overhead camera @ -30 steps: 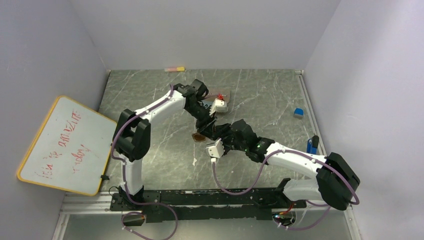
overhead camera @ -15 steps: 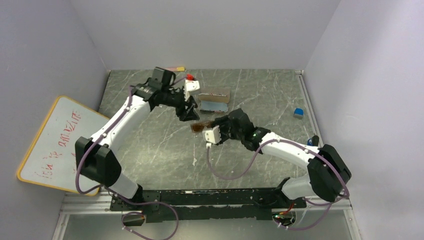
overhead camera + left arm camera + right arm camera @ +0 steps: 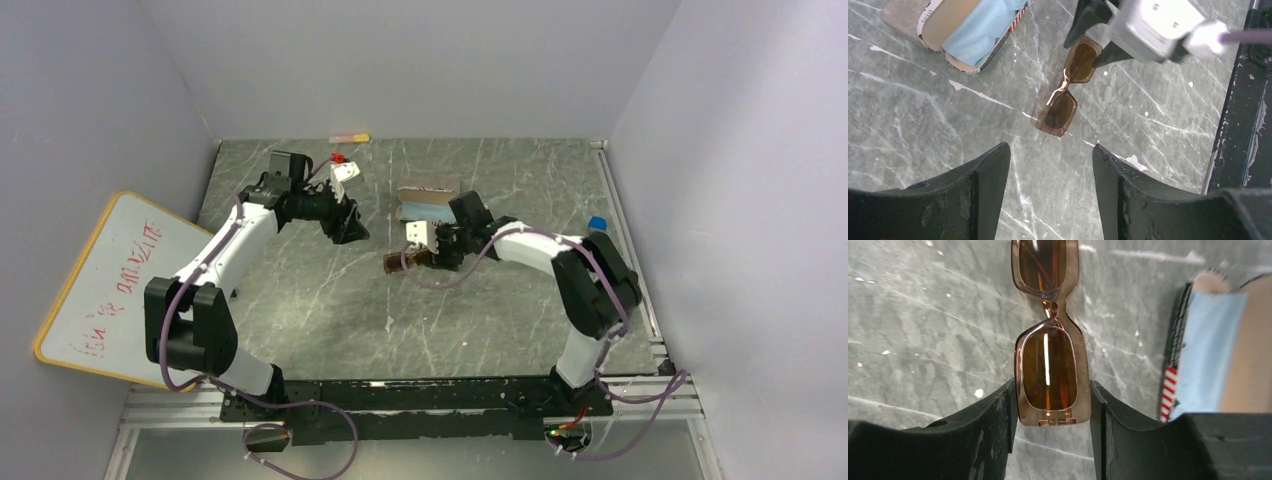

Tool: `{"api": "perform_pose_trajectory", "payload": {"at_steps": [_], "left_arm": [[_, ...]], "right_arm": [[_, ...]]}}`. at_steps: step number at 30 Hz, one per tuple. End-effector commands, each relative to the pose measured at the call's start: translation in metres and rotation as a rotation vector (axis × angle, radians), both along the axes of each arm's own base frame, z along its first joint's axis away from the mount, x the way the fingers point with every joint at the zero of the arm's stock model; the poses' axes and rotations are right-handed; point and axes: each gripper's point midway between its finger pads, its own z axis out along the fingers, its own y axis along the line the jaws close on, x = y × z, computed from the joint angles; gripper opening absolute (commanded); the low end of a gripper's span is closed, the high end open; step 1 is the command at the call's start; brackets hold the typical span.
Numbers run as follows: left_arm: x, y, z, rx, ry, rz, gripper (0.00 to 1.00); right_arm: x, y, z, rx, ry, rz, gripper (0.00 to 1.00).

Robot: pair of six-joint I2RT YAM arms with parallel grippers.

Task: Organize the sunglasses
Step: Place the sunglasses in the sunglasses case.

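The thick-framed sunglasses (image 3: 1050, 370) with brown-amber lenses sit between my right gripper's (image 3: 1051, 386) fingers, gripped at one lens end. In the top view the sunglasses (image 3: 397, 262) lie low over the table's middle, with the right gripper (image 3: 425, 255) at their right end. The left wrist view shows the sunglasses (image 3: 1068, 85) ahead of my left gripper (image 3: 1050, 150), which is open and empty. In the top view the left gripper (image 3: 350, 228) hangs to their left, apart from them. The black-framed pair is out of view.
An open printed case (image 3: 430, 198) lined with a light-blue cloth (image 3: 1210, 340) lies just behind the right gripper. A whiteboard (image 3: 130, 290) leans at the left. A small blue object (image 3: 597, 225) sits at the right, a pink-yellow marker (image 3: 349, 138) at the back wall.
The left arm has swung left and back, away from the sunglasses. The right gripper has carried the sunglasses a little farther back, closer to the open case.
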Motion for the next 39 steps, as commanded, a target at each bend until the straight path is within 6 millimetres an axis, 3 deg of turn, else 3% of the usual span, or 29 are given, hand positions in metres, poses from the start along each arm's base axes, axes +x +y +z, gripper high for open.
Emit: {"api": "perform_pose_trajectory", "payload": {"at_steps": [1, 12, 15, 21, 24, 32, 39], "left_arm": [[-0.005, -0.001, 0.022, -0.058, -0.084, -0.024, 0.65], [-0.015, -0.003, 0.041, -0.105, -0.160, -0.027, 0.64], [-0.015, -0.003, 0.039, -0.107, -0.165, -0.018, 0.64], [-0.013, -0.003, 0.034, -0.107, -0.159, -0.009, 0.63], [-0.011, -0.003, 0.031, -0.110, -0.158, -0.004, 0.62], [-0.009, -0.005, 0.023, -0.111, -0.145, -0.020, 0.62], [-0.016, -0.004, 0.018, -0.101, -0.168, -0.059, 0.62]], "right_arm": [[0.001, 0.000, -0.012, 0.078, 0.218, -0.039, 0.40], [-0.007, -0.004, -0.038, 0.016, 0.222, -0.018, 0.41], [-0.006, 0.001, -0.024, 0.051, 0.201, -0.012, 0.41], [0.006, 0.006, 0.046, 0.166, -0.028, 0.008, 0.41], [0.009, 0.006, 0.066, 0.189, -0.115, 0.012, 0.41], [0.034, 0.003, 0.087, 0.190, -0.228, -0.060, 0.41], [0.075, 0.002, 0.087, 0.125, -0.292, -0.138, 0.41]]}}
